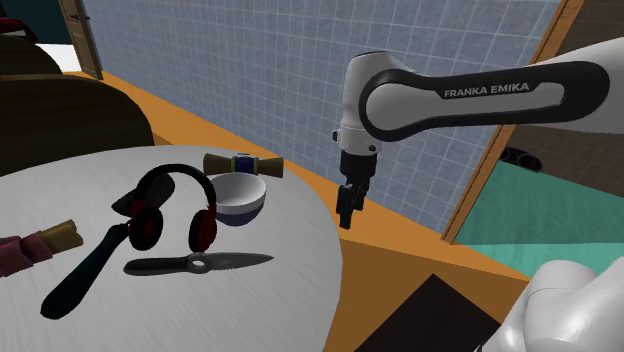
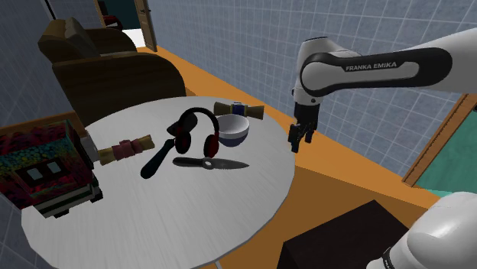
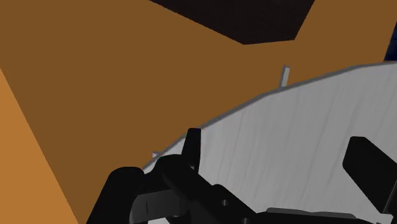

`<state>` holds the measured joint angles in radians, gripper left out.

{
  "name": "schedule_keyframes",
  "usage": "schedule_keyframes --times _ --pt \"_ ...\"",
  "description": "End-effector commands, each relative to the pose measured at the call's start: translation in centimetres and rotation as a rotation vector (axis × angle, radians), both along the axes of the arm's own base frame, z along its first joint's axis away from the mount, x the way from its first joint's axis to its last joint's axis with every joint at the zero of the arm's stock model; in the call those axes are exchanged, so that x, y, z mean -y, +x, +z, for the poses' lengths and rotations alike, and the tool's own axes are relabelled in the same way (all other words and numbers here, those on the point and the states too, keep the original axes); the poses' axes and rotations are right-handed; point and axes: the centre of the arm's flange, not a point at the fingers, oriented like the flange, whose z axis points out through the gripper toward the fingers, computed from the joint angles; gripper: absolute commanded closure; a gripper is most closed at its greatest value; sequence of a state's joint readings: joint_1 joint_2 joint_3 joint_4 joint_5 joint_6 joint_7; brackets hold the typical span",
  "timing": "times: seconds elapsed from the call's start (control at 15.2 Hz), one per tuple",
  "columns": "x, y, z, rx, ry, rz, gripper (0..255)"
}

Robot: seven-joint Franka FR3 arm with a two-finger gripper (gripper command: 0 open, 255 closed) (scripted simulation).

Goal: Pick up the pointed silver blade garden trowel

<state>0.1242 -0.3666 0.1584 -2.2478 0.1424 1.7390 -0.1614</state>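
A: Shoulder view, front to back. Go.

B: Nearest on the round table [image 1: 270, 310]: a dark pointed tool [image 1: 200, 264] with a ring mid-shaft, lying flat, tip at 3 o'clock.

A: Trowel?

B: Trowel [image 1: 85, 272] is just at that tool's 9 o'clock, flat on the top. Dark handle end at 7 o'clock, neck runs toward 1 o'clock. The grey blade goes under the headphones [image 1: 203, 228]; a corner shows beside their 9 o'clock earcup. Tip hidden.

A: Behind it?

B: Headphones are red and black, standing on their cups. Bowl [image 1: 240, 200], white over blue, just beside them at 3 o'clock. Blue-and-tan bow-shaped piece [image 1: 242, 163] at the bowl's 12 o'clock.

A: Gripper?

B: Gripper [image 1: 347, 213] hangs off the table edge at the bowl's 3 o'clock, over the orange floor [image 1: 400, 255], pointing down. Well apart from the trowel. In the wrist view the fingers [image 3: 192, 143] stand spread, nothing between them, table rim beneath.

A: Back?

B: Tiled wall [image 1: 250, 70].
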Motion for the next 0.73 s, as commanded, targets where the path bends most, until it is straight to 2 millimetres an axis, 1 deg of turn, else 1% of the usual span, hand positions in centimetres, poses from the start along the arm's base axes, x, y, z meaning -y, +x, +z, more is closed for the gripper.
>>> schedule_keyframes --times 0.0,0.33,0.66 --pt "-2.3 1.4 -0.4 0.019 0.004 0.052 0" --pt "-7.9 4.4 -1.3 0.062 0.010 0.177 0" --pt "-13.9 6.6 -2.0 0.105 0.017 0.303 0"
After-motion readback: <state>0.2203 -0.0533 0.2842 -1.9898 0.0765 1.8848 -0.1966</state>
